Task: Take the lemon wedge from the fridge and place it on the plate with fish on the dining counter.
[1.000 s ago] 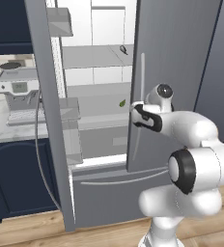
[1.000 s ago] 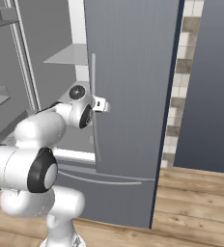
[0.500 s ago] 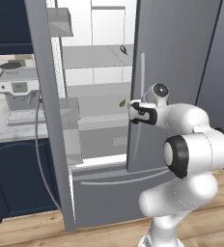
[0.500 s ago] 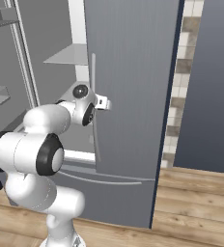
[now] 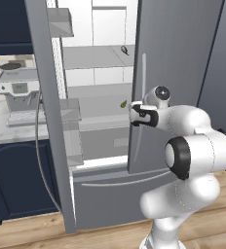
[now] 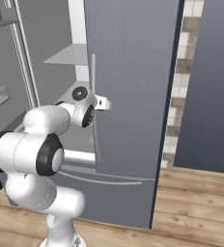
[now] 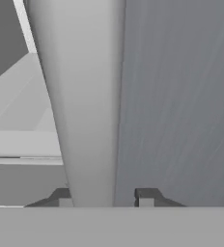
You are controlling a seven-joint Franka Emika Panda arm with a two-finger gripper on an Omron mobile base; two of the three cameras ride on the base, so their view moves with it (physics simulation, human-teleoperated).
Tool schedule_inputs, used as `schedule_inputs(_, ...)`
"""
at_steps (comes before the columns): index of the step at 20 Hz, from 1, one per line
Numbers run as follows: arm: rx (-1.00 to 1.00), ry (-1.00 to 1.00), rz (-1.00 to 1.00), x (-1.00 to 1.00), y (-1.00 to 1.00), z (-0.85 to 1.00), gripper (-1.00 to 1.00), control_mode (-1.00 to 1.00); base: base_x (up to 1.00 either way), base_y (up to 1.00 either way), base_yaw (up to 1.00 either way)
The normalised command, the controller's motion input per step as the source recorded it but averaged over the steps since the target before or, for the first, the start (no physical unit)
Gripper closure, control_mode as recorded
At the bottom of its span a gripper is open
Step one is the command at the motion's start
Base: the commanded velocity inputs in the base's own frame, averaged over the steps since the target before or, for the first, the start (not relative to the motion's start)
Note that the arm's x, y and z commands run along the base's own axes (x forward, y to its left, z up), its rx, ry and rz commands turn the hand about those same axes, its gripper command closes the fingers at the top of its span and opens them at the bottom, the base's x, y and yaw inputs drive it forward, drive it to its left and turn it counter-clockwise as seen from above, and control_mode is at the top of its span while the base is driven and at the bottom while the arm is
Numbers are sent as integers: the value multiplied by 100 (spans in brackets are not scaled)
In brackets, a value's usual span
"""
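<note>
Hand view: gripper (image 7: 104, 195) jaws straddle the fridge (image 5: 183, 63) right-door handle (image 7: 80, 96), closing, contact unclear; left base view: lemon wedge (image 5: 123, 103) just left of that handle.

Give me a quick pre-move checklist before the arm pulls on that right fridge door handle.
1. Handle between the gripper fingers: ok, one tip on each side.
2. Jaws clamped on the handle: cannot tell, a gap shows at the right tip.
3. Left fridge door open: ok.
4. Right fridge door open: not ok, it stands shut.
5. Lemon wedge on its shelf: ok, untouched.
6. Plate and dining counter located: cannot tell.
</note>
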Motion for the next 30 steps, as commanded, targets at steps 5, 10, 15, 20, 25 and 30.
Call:
schedule_inputs(5,0,0,0,-4,-1,0,100,-100,0,0,0)
schedule_inputs(10,0,-1,-15,-87,-62,0,100,-100,0,0,0)
schedule_inputs(15,0,-2,-26,-100,-100,0,100,-100,0,0,0)
schedule_inputs(20,1,0,-29,-100,-100,1,100,-100,0,0,0)
schedule_inputs(25,9,0,-28,-91,-100,14,100,-100,0,0,0)
schedule_inputs(30,18,-3,-12,-90,-67,35,-100,-100,0,0,0)
